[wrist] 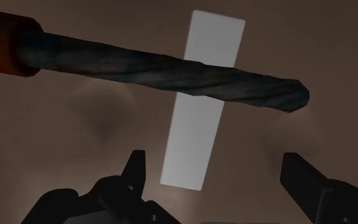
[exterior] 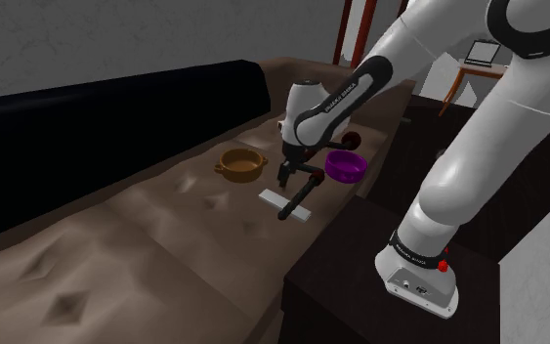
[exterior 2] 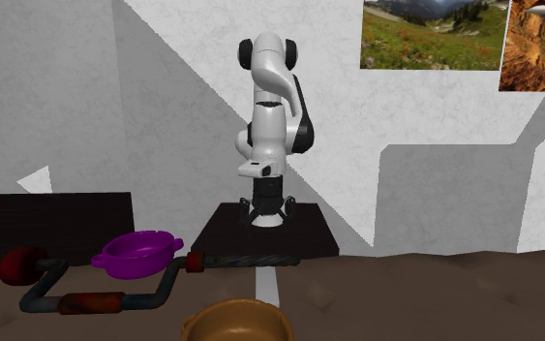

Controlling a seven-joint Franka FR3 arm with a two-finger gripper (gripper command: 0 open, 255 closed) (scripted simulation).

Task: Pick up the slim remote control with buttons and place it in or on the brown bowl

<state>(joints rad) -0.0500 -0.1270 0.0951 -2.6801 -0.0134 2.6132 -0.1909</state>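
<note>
I see grey walls [exterior: 67,39] and a brown couch seat [exterior: 116,254] carrying the brown bowl [exterior: 241,163]. The white remote [wrist: 190,140] lies flat on the seat, crossed by a twisted drill bit [wrist: 171,70], just under my tool [wrist: 214,159], which is spread wide and grips nothing.

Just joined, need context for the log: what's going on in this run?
The Franka's black gripper hovers open just above the slim white remote, which lies on a brown tufted couch seat. Nothing is held yet. The twisted bit of a crank hand drill lies across the remote. The brown bowl sits apart from the remote, with a purple bowl nearby.
</note>
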